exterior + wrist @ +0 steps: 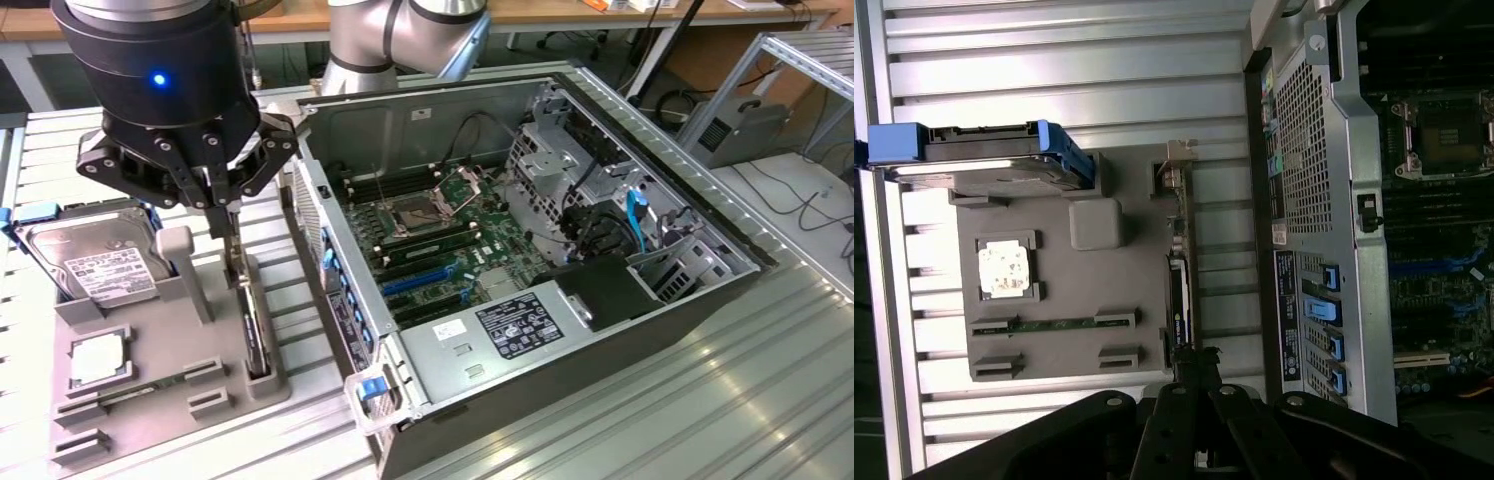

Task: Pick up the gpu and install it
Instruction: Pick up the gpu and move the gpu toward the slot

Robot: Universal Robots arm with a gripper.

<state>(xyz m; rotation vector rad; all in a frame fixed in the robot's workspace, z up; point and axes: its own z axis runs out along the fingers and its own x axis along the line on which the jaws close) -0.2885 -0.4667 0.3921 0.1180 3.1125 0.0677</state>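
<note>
1. Gripper [220, 228] fingers are closed together into one narrow tip pointing straight down. Nothing can be seen held between them.
2. The graphics card [254, 320] stands on its edge in the slots of the grey holder tray [147, 340]. It runs along the side of the tray that is nearest the open computer case [334, 250].
3. Its long axis runs in line with the side wall of the case. In the exterior view it goes from below the gripper towards the front of the picture.
4. In the wrist view the card [1179, 290] shows as a thin dark strip seen edge-on. Its pale metal end points towards the hard drive [974, 160].
5. Also in the wrist view, the closed gripper [1194, 365] lies over the opposite end of the card, the end away from the hard drive. The fingers sit right on the line of the card, not off to one side.
6. Key relation, as I judge it: the card is directly below the fingers. The closed tip is lined up with the card's thin top edge, near one end and not at the middle.
7. I cannot tell whether the fingertips touch that edge or hang just above it. The card looks fully seated in the tray.
8. The hard drive [100, 265] and the small square chip [96, 360] sit on the same tray on the far side from the case, well apart from the fingers.
</note>
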